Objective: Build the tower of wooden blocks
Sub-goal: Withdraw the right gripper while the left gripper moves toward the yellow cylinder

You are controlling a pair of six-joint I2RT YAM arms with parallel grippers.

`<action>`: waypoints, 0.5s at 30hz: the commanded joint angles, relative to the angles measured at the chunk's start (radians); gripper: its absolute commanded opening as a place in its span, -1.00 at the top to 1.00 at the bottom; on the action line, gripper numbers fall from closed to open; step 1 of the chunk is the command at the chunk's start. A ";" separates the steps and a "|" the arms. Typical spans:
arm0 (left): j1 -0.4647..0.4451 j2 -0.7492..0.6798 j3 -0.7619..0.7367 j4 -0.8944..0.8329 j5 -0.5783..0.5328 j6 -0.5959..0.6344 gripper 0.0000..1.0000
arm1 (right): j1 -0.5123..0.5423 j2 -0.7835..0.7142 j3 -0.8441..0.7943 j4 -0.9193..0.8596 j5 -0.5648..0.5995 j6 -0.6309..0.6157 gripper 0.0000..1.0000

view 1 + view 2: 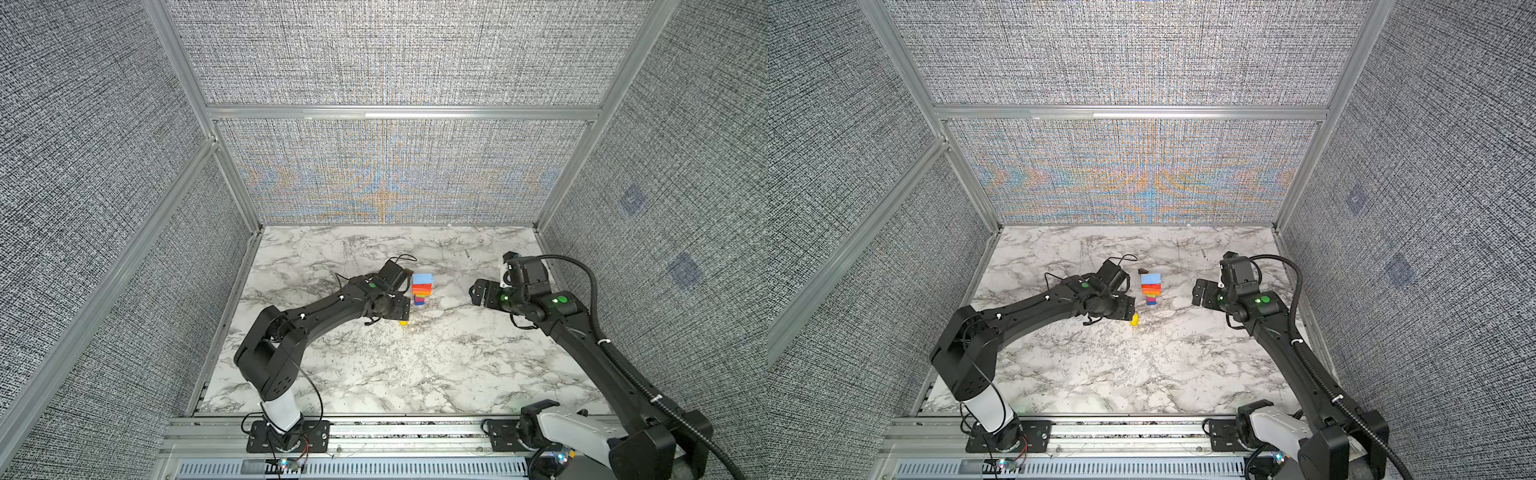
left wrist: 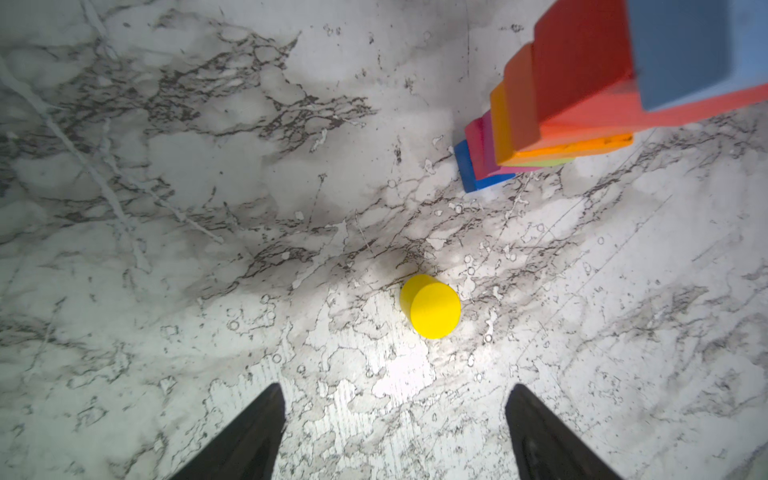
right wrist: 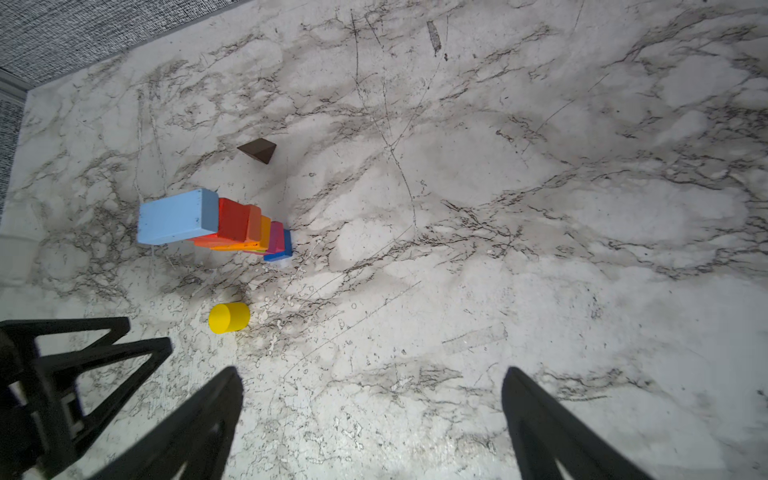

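Likely pick step: left gripper (image 2: 395,388) open, empty, poised by yellow cylinder (image 2: 432,307) near tower (image 1: 422,289); next: lower, straddle, close; right gripper (image 3: 370,374) wide open, empty.

Top views look down from high in front; wrist cameras (far closer) both catch the tower (image 3: 232,224).

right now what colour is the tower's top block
Light blue top block, best in right wrist view.

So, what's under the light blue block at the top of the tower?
Under the light blue block sit a red slab, orange slabs, a pink block and a blue block on the table. Each covers the next one's top face, so the exact count is unclear.
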 commanded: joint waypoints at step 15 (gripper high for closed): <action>-0.026 0.176 0.119 -0.032 0.047 0.041 -0.42 | -0.014 -0.024 -0.039 0.041 -0.016 -0.062 -0.98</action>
